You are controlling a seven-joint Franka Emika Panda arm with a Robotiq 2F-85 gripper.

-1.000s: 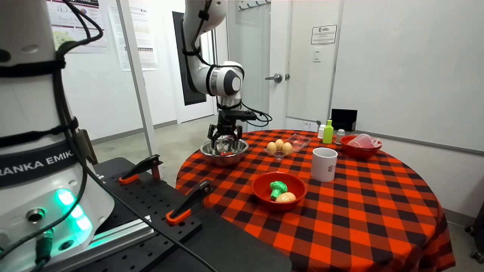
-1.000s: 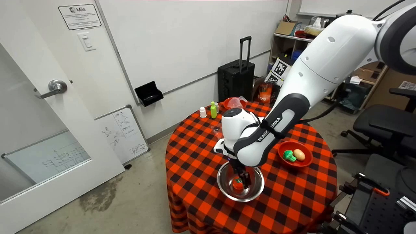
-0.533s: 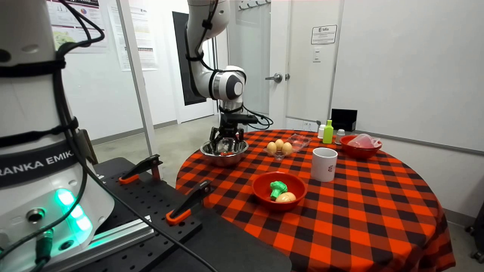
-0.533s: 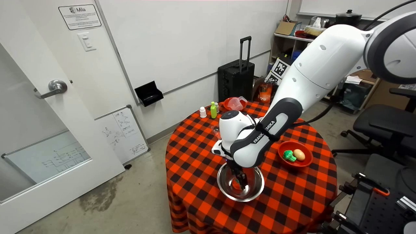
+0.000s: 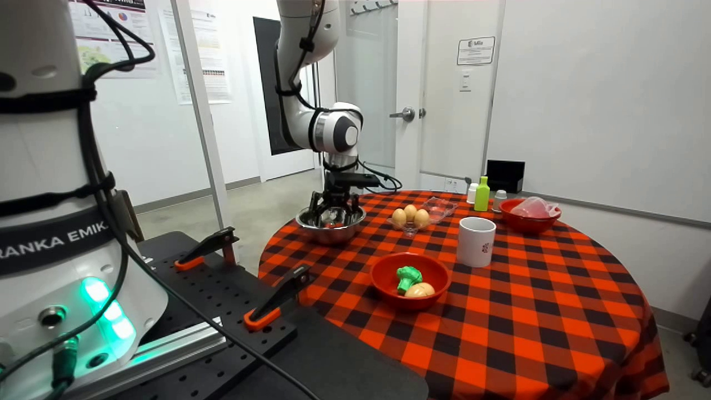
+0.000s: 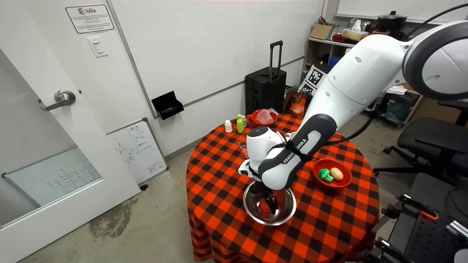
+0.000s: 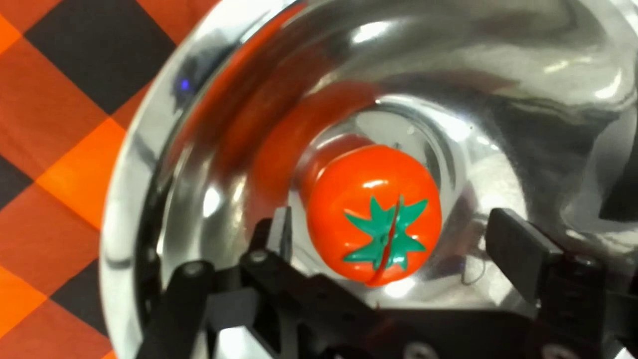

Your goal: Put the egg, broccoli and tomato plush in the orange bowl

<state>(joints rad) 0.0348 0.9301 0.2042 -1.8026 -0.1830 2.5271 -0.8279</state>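
Note:
The orange bowl (image 5: 383, 272) stands on the table in both exterior views. The green broccoli (image 5: 409, 279) and the cream egg (image 5: 420, 290) lie inside it, side by side. The red tomato (image 7: 374, 174) with green leaves lies on the bottom of the shiny steel bowl (image 7: 119, 224); in an exterior view the arm partly hides the tomato (image 6: 264, 206). My gripper (image 7: 398, 239) is open, its fingers down inside the steel bowl on either side of the tomato. A gap shows between the tomato and each finger, wider at the right finger in the wrist view.
An egg carton (image 5: 410, 226) with three eggs lies beyond the steel bowl. A white cup (image 5: 476, 242) stands by the orange bowl. At the back are a green bottle (image 5: 481, 194), white shakers (image 5: 499, 201) and a red dish (image 5: 527, 223) holding a pinkish piece.
My arm has lowered and the open gripper has gone deeper into the steel bowl, around the tomato. The steel bowl has shifted very slightly. The egg, broccoli and orange bowl have stayed put.

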